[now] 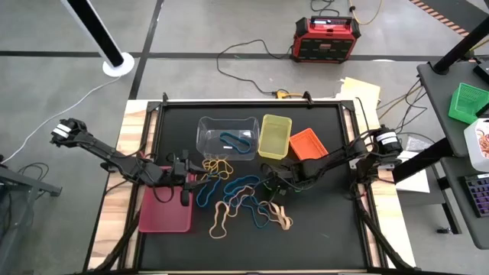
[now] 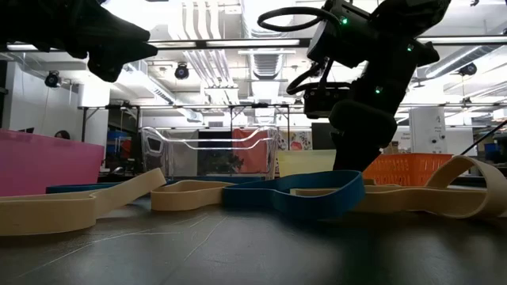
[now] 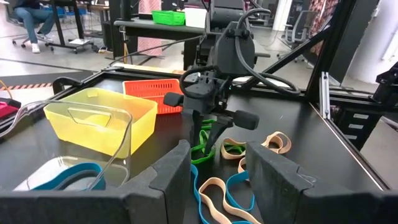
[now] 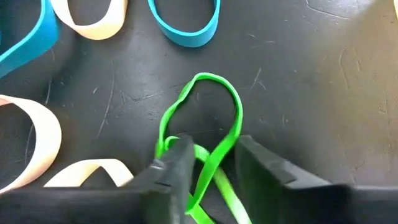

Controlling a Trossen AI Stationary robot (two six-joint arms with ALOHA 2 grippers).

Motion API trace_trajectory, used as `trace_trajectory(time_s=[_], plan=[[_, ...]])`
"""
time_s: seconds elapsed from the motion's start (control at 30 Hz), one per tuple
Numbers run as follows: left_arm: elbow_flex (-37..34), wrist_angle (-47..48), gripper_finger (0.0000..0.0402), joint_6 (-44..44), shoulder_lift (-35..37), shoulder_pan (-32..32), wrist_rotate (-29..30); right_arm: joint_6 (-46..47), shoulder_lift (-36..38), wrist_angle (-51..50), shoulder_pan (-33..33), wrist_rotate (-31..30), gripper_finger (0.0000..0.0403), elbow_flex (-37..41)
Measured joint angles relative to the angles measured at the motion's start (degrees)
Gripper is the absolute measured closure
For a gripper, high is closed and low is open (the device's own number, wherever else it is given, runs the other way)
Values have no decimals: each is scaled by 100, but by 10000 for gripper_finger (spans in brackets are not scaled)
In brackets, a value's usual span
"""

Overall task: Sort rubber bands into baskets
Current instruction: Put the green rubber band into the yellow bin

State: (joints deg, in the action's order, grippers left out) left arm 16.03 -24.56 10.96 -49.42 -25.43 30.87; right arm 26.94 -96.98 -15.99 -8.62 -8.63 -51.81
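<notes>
My right gripper (image 1: 276, 183) points down at the mat's middle and is open around a green rubber band (image 4: 208, 112); it also shows in the left wrist view (image 3: 207, 144). My left gripper (image 1: 187, 182) is open and empty, level above the mat beside the pink tray (image 1: 164, 212), pointing toward the right gripper. Several blue and tan bands (image 1: 243, 200) lie flat on the mat between the arms. The clear tub (image 1: 227, 137), with a blue band inside, the yellow-green bin (image 1: 275, 136) and the orange bin (image 1: 308, 143) stand in a row at the far side. My right gripper has the green band's two strands (image 4: 205, 163) between its two fingers, coming from above and pointing down. The strands lie on the mat between the fingers. The band's free loop end (image 4: 214, 79) reaches out ahead, on or just above the mat.
Tan bands (image 2: 79, 207) and a blue one (image 2: 309, 194) lie near the table's near edge. Off the table stand a red device (image 1: 327, 38) on the floor and a green crate (image 1: 467, 103) on a side desk. A person sits far off (image 3: 31, 18).
</notes>
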Motion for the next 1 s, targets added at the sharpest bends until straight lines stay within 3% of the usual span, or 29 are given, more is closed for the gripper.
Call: trace_trajectory(time_s=[0.1, 0.2, 0.37, 0.67, 0.83, 1.0], plan=[[0, 0, 263, -13, -1, 0, 0, -113, 105, -4, 0, 3, 367, 13], [0, 0, 263, -15, -1, 0, 0, -187, 181, -13, -13, 0, 388, 13], [0, 2, 263, -15, -1, 0, 2, -247, 409, -11, -65, -49, 394, 12], [0, -7, 263, -15, -1, 0, 2, -693, 1459, -154, -35, -410, 394, -248], [0, -46, 263, -17, -1, 0, 2, -984, 2006, -571, -24, -987, 394, -565], [0, -62, 263, -45, -1, 4, 4, -1664, 2276, -834, 65, -2192, 394, -794]])
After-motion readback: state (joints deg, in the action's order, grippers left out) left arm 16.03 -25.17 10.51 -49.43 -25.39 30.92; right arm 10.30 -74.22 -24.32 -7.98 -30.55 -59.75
